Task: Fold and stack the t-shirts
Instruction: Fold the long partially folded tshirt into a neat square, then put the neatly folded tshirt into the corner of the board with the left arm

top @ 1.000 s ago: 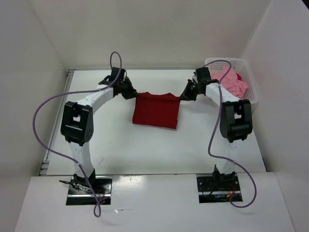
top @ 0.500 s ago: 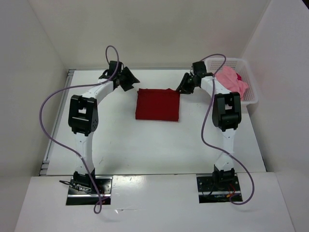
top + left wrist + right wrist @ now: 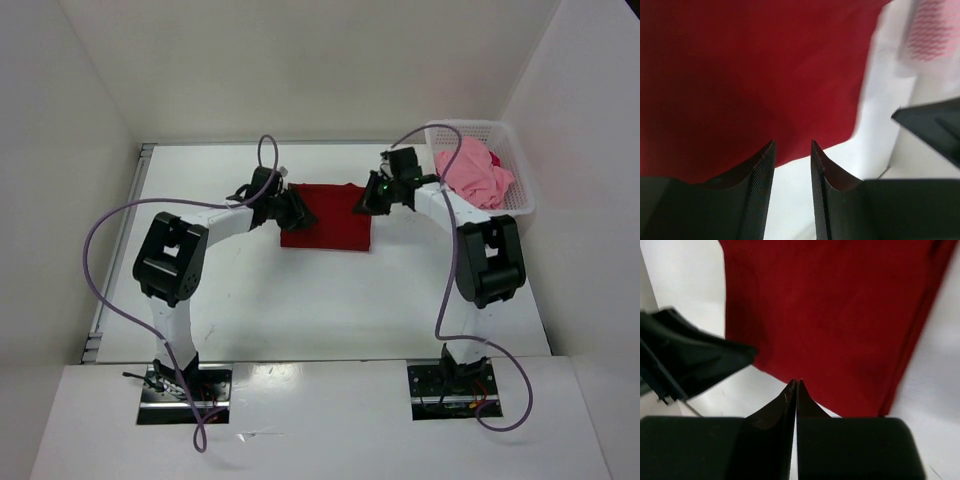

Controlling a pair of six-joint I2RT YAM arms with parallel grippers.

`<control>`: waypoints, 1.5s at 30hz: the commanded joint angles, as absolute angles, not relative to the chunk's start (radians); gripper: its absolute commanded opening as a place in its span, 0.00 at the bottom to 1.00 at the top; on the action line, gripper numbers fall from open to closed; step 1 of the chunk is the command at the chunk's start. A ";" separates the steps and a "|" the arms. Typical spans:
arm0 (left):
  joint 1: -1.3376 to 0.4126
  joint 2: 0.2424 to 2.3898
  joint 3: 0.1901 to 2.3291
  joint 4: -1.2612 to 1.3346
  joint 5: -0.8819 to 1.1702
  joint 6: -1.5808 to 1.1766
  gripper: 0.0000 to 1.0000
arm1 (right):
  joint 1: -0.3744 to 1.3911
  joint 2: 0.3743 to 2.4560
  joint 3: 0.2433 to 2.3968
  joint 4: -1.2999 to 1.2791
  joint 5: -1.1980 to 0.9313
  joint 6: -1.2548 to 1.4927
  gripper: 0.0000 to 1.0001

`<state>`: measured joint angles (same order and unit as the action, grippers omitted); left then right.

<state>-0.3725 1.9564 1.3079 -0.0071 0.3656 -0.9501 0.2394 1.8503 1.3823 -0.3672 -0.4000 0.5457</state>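
Lying folded flat toward the far middle of the counter [image 3: 300,300]: the dark red t-shirt [image 3: 330,222]; heaped in the white mesh basket [image 3: 522,190] at the far right: the light pink t-shirt [image 3: 468,170] and a glimpse of the magenta-crimson t-shirt [image 3: 495,159], neither yet folded; poised at the red shirt's left edge, the left pincer [image 3: 792,150], parted with nothing between the fingers; at its far right corner, the right pincer [image 3: 796,385], closed tip to tip, no cloth visibly caught; main risk, by judgement: dragging a low finger across the cloth and rucking the finished fold, or snagging a loose edge on lifting away and flipping a layer open; likely cause, travelling sideways before rising clear; second risk: clipping the basket rim on reaching for the pink shirt, or hauling out both shirts tangled together; worth approaching from above and pinching one layer only.
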 commanded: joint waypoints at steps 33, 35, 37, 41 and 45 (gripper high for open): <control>-0.209 1.426 0.812 -0.075 0.290 -0.899 0.82 | 0.359 2.069 1.527 -0.305 -0.587 0.581 0.00; -0.180 1.439 0.792 -0.064 0.290 -0.890 0.83 | 0.359 2.133 1.589 -0.305 -0.598 0.581 0.00; -0.166 1.479 0.781 -0.054 0.290 -0.865 0.83 | 0.368 2.215 1.667 -0.314 -0.598 0.592 0.00; -0.156 1.566 0.804 -0.054 0.290 -0.834 0.83 | 0.377 2.263 1.729 -0.314 -0.558 0.614 0.00; -0.156 1.688 0.837 -0.018 0.340 -0.815 0.84 | 0.388 2.180 1.738 -0.304 -0.558 0.626 0.16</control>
<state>-0.1574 1.6260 0.7975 -0.0475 0.3187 -0.8661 0.3653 2.2772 1.6707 -0.3271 -0.5606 0.6212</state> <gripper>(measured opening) 0.837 0.124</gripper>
